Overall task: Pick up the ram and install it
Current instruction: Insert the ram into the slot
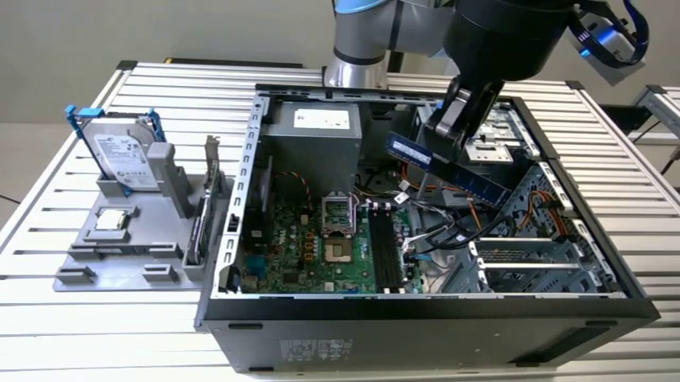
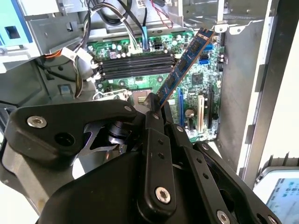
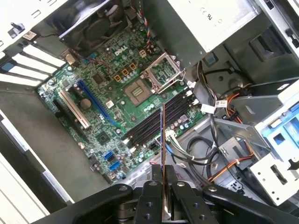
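Ram [image 1: 447, 169] sits clamped in your claw [image 1: 439, 134], hanging in the air above the open computer case [image 1: 425, 306]. In the exterior view the stick is tilted, and its long axis runs from about ten o'clock down to four o'clock. The claw pinches it near the middle.

The stick hangs at roughly one o'clock from the memory slots [image 1: 384, 247], over the bundle of cables [image 1: 447, 231] and well clear of the motherboard [image 1: 308, 255]. It is not seated in any slot.

In the second wrist view the claw [image 2: 152, 106] is closed narrow on the middle of the ram [image 2: 187, 63], which slants away over the memory slots [image 2: 135, 65].

In the first wrist view you see the ram [image 3: 162, 135] edge-on as a thin line rising from the claw [image 3: 162, 175]. The line crosses the memory slots [image 3: 154, 123] beside the processor socket [image 3: 140, 91] on the motherboard [image 3: 100, 112].

In the exterior view, at about nine o'clock from the case, a gray fixture [image 1: 117, 255] rests on the slatted counter [image 1: 107, 350]. It carries a hard drive [image 1: 119, 155] upright in a blue frame at its eleven o'clock corner. An expansion card [image 1: 210, 191] stands on edge along its three o'clock side, just beside the case wall.
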### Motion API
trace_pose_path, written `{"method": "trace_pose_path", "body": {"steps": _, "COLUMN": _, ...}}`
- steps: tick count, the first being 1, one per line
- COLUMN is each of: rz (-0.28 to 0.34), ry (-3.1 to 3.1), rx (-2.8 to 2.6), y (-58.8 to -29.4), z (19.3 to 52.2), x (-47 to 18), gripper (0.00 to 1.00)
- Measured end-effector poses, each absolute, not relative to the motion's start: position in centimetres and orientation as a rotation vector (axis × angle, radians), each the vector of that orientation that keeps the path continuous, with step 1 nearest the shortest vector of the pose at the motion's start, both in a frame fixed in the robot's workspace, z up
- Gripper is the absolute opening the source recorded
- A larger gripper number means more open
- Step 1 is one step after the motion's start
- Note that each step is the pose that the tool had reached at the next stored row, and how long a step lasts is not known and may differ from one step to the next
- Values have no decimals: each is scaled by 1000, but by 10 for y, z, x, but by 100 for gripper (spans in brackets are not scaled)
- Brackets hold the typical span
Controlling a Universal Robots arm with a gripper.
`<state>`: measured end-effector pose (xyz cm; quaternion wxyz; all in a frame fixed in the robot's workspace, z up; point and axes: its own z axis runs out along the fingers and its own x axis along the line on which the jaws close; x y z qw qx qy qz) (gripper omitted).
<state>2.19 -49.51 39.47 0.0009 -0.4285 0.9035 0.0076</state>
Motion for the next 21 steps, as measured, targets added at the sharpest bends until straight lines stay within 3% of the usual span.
{"method": "trace_pose_path", "body": {"steps": 21, "rz": 24, "ry": 2915, "rx": -1165, "y": -495, "z": 395, "x": 22, "gripper": 0}}
